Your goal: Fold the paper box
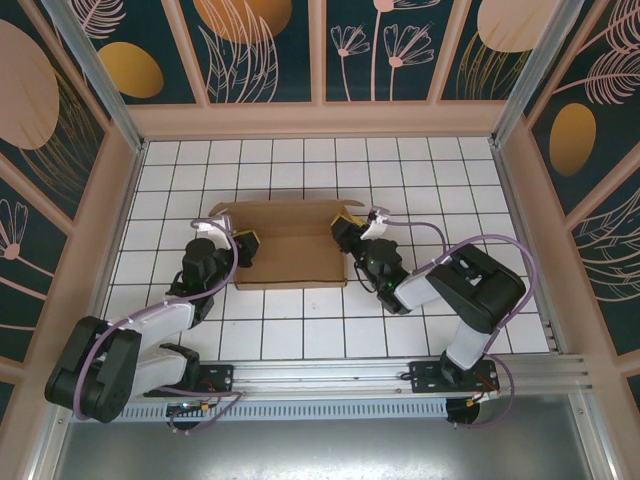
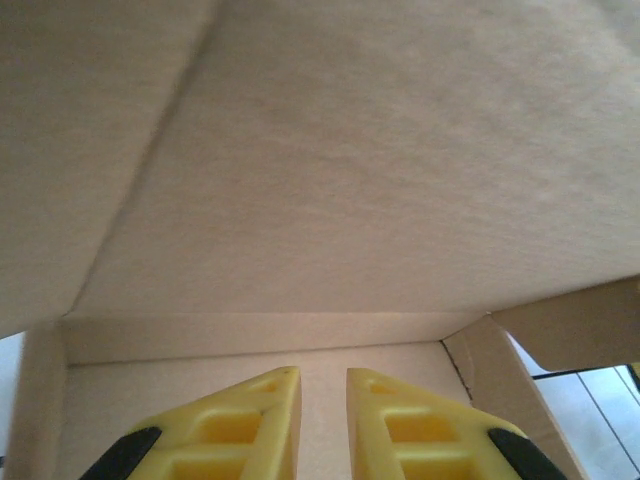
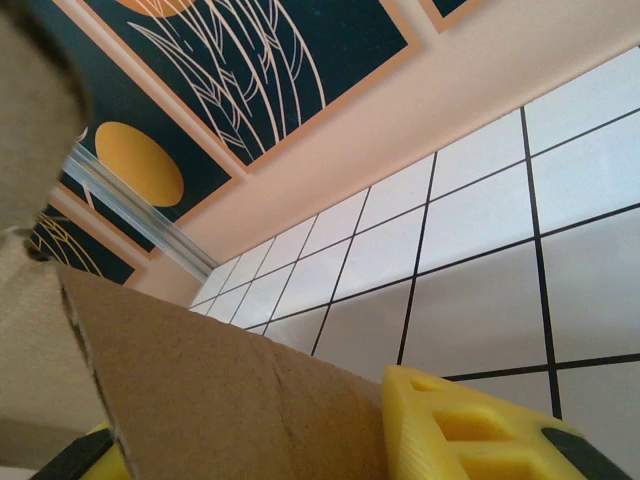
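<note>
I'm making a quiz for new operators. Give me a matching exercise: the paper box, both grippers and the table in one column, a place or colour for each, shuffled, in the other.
1 paper box
2 left gripper
3 right gripper
4 table

A white tiles, dark grid lines
B at the box's right end, cardboard between its fingers
C brown, lying between the two grippers
D at the box's left end, fingers close together

Pairs: 1-C, 2-D, 3-B, 4-A
</note>
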Controlling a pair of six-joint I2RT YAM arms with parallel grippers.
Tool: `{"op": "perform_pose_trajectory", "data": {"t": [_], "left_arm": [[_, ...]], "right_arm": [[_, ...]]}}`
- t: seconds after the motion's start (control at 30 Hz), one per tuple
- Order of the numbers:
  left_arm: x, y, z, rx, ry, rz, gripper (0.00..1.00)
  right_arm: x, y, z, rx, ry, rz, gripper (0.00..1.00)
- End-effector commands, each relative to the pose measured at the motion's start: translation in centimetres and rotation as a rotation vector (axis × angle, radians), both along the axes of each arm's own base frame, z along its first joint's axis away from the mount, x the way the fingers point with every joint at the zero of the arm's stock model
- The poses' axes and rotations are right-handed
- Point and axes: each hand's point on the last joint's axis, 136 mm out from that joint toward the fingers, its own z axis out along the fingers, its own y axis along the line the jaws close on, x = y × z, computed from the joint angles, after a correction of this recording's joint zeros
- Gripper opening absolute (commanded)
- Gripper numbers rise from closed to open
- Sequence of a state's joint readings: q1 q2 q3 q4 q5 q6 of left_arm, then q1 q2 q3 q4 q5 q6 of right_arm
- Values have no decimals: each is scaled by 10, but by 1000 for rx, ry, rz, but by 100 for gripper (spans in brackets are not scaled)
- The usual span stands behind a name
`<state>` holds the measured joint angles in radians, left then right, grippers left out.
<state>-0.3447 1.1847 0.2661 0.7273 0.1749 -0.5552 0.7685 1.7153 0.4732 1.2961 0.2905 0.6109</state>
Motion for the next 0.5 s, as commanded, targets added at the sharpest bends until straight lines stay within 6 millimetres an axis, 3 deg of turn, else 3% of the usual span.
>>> {"op": "perform_pose_trajectory", "data": {"t": [0.0, 0.27, 0.47], "left_arm": [[-8, -11, 1, -26, 7, -37, 20], [-13, -17, 2, -60, 3, -57, 20], [-21, -28, 3, -53, -3, -83, 20]], "right_arm": [[5, 9, 13, -5, -14, 4, 32], [14, 26, 27, 82, -26, 27, 32], [12, 27, 20, 89, -29, 41, 32]]}}
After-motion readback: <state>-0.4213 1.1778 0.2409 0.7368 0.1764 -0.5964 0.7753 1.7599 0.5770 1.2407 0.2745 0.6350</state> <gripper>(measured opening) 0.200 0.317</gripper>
